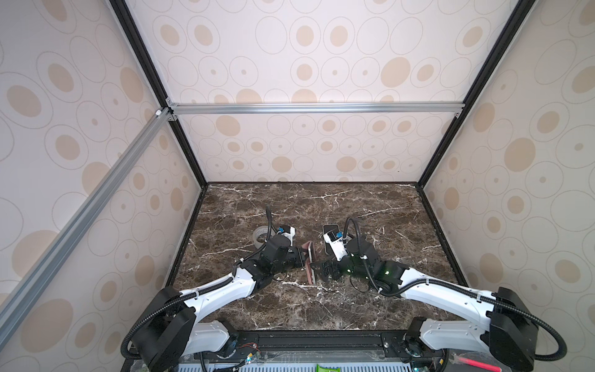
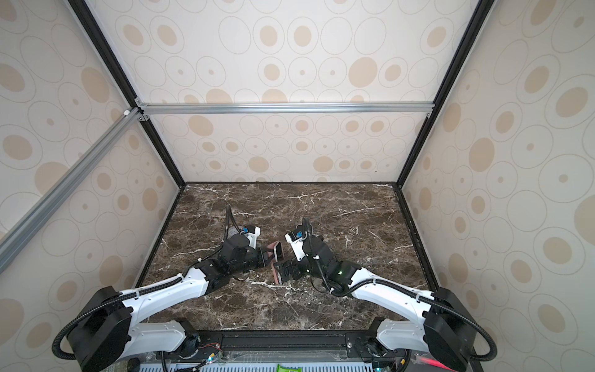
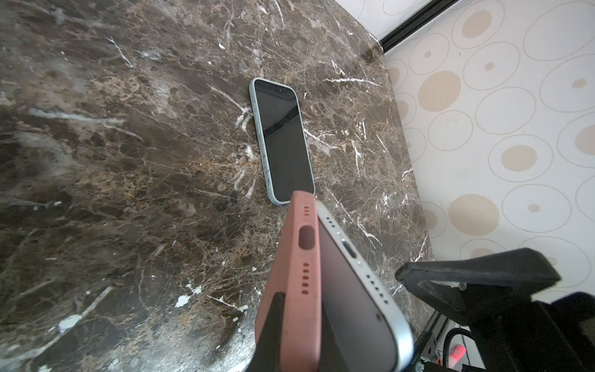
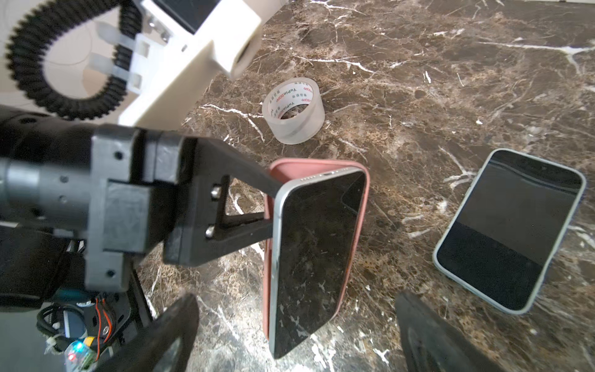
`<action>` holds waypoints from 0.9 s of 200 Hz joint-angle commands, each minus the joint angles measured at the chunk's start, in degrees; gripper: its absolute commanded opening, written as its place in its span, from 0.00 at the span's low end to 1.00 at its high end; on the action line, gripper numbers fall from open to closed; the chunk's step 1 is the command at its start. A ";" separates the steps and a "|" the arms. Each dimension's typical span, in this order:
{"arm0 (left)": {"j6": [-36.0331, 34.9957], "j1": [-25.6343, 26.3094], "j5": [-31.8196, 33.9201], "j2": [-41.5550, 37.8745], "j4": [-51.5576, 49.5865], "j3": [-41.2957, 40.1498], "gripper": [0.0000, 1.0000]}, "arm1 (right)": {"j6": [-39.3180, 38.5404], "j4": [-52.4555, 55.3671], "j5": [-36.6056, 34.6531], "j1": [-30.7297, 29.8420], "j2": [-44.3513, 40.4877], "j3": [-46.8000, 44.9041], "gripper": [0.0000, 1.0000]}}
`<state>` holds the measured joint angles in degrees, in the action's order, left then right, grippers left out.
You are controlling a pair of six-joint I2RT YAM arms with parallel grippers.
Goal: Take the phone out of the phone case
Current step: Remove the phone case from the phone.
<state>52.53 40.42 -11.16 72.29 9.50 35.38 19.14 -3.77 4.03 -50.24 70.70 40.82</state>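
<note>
- In both top views the two wrists cover most of the action. Only strips of the pink phone case (image 1: 311, 275) show between them, and the phone inside is hard to make out there.
- A second phone (image 1: 329, 229) lies flat and screen-up behind the case, toward the back edge of the worktop (image 4: 450, 80). In a top view it is half hidden by the right arm's wrist camera.
- The tape roll (image 4: 293, 111) is partly covered by the left arm in a top view.
- In the right wrist view the right gripper's own fingers (image 4: 428, 335) are blurred and cut off at the frame edge.
- Whether the case's lower end touches the worktop cannot be told.
- The phone (image 4: 315, 257) and its case are near the middle of the worktop, stood up on edge, with the screen facing the right gripper.
- The left gripper (image 3: 299, 323) is pinched on the case's wall, one finger outside and the other wedged between case and phone.
- The phone's port end and that long side stand clear of the case, while the opposite long side sits inside the pink rim.
- The right gripper (image 4: 296, 299) is spread wide just beside the phone, one finger to either side, gripping nothing.
</note>
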 commanded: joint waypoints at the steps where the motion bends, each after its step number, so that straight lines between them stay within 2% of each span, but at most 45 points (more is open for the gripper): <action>1: 0.36 -0.32 1.52 -0.47 1.56 1.85 0.00 | 2.68 -1.77 -2.83 -1.34 3.02 1.81 0.93; 73: 2.49 -0.27 3.57 -0.66 -0.96 2.51 0.00 | 5.07 4.82 -11.64 -4.33 10.02 8.25 0.72; 112: 3.93 -0.31 4.69 -0.41 -2.03 2.81 0.00 | 6.78 9.74 -16.18 -6.13 13.54 11.91 0.55; 151: 5.20 -0.32 5.09 -0.80 -1.51 2.51 0.00 | 9.17 11.59 -17.65 -6.53 16.37 13.78 0.42; 180: 5.21 -0.29 4.87 -0.93 -1.33 2.35 0.00 | 10.11 9.83 -16.22 -6.58 17.49 13.92 0.33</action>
<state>56.23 40.38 -7.11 72.29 6.31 35.38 27.51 5.50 -11.55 -56.62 87.09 53.47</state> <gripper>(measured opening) 0.112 0.354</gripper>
